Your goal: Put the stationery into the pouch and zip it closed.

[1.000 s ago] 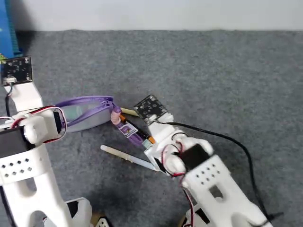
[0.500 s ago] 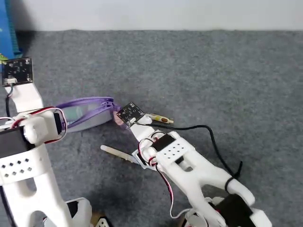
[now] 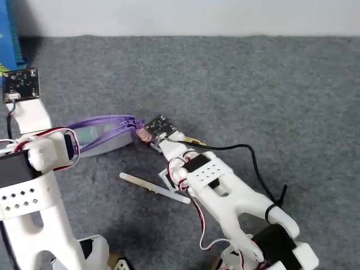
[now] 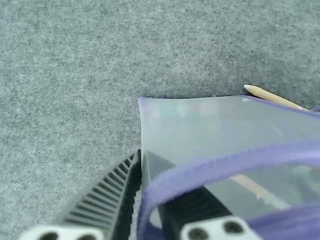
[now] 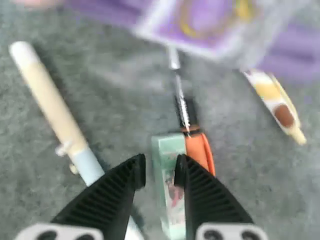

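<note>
A translucent pouch point(image 3: 104, 132) with a purple zipper lies at the left, and my left gripper point(image 3: 72, 145) is shut on its end. In the left wrist view the fingers point(image 4: 125, 175) clamp the pouch wall point(image 4: 215, 130). My right gripper point(image 3: 151, 142) is at the pouch's zipper end. Its two fingers stand close together point(image 5: 160, 162), with a pale green block in the narrow gap and an orange and black pen beside it, metal tip toward the purple pouch point(image 5: 200, 25). A white pen point(image 3: 152, 187) point(image 5: 50, 105) lies to one side, and a cream pen point(image 3: 194, 141) point(image 5: 277, 107) point(image 4: 270, 95) to the other.
The grey carpet is bare to the right and at the back. A blue object point(image 3: 7, 34) stands at the far left edge. The right arm's black cable point(image 3: 264, 169) loops beside its base. A pale wall strip runs along the back.
My right arm has stretched forward to the pouch's zipper end and now covers the purple-labelled pen seen earlier. Its wrist then shifted slightly right. The left arm and pouch have kept still.
</note>
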You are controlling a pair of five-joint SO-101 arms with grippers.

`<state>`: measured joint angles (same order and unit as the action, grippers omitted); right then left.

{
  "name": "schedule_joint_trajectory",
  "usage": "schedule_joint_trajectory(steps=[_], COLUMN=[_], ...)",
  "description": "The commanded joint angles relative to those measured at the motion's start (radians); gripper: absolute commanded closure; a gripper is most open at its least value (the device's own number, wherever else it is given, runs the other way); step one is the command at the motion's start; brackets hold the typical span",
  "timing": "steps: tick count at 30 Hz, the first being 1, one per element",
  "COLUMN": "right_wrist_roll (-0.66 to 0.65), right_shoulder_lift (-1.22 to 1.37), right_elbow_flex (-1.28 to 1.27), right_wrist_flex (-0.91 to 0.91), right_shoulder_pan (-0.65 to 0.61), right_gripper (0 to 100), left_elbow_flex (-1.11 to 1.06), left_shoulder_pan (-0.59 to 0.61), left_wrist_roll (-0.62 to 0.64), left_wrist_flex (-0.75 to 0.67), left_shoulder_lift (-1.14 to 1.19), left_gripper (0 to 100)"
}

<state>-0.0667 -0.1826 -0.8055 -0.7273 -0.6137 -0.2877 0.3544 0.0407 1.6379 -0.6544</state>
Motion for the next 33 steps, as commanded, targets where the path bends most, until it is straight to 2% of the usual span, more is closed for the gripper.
schedule_joint_trajectory(steps=[1, 26, 29, 33], right_wrist_roll=[-0.015, -0.029, -0.023, 0.037], right_shoulder_lift=[-0.027, -0.038, -0.038, -0.028], right_elbow_flex=[0.04, 0.041, 0.061, 0.14], right_wrist_flex=[-0.015, -0.018, -0.064, -0.189], right_shoulder_pan=[0.019, 0.019, 0.015, 0.015], right_gripper=[89.4, 88.9, 87.8, 81.6], left_elbow_flex=[0.005, 0.005, 0.005, 0.005], left_shoulder_pan=[0.0, 0.002, 0.002, 0.002], left_wrist_roll=[-0.006, -0.006, -0.006, -0.006], left_wrist_flex=[0.006, 0.008, 0.008, 0.008], left_shoulder_lift=[0.0, -0.002, -0.002, -0.002], left_gripper=[99, 99, 99, 99])
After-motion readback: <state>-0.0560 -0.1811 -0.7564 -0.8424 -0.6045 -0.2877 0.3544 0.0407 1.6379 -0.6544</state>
